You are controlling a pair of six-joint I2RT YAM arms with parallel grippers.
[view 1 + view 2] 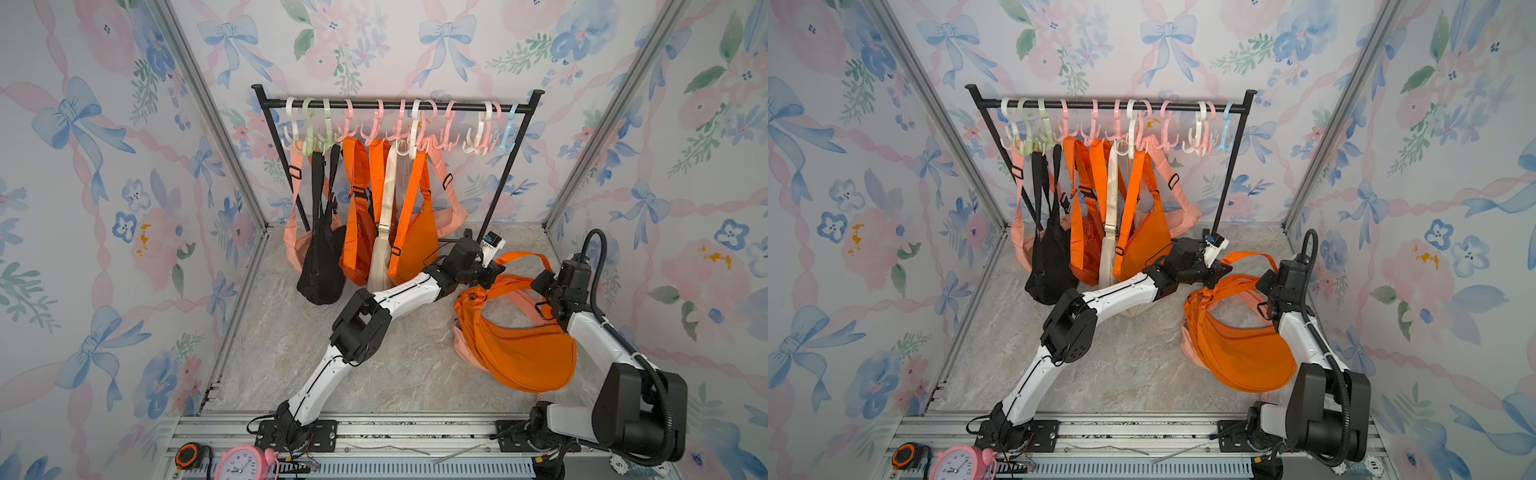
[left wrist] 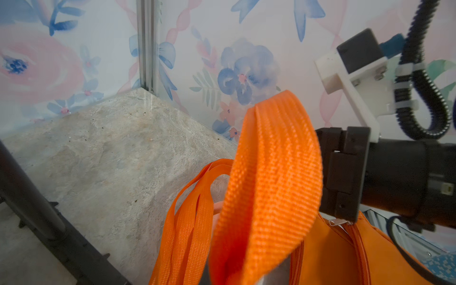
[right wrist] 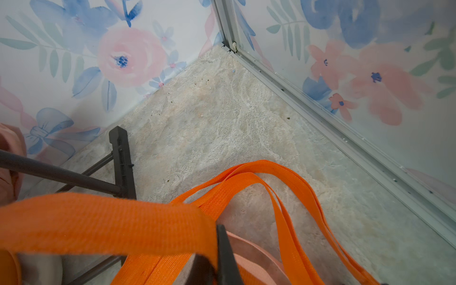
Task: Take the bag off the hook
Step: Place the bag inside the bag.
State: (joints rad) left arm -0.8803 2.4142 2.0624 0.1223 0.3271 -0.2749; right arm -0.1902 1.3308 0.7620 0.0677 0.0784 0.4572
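- Orange bag (image 1: 519, 353) is laid on open counter (image 1: 395, 374), clear of the rack (image 1: 395, 106).
- Its strap (image 2: 271, 172) is clenched by the left hand (image 1: 492, 274); the right hand (image 1: 542, 291) is closed, apparently on it too.

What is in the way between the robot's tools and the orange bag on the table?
Nothing visible. The left tool and the right tool both pinch the strap of the orange bag, which lies on the table.
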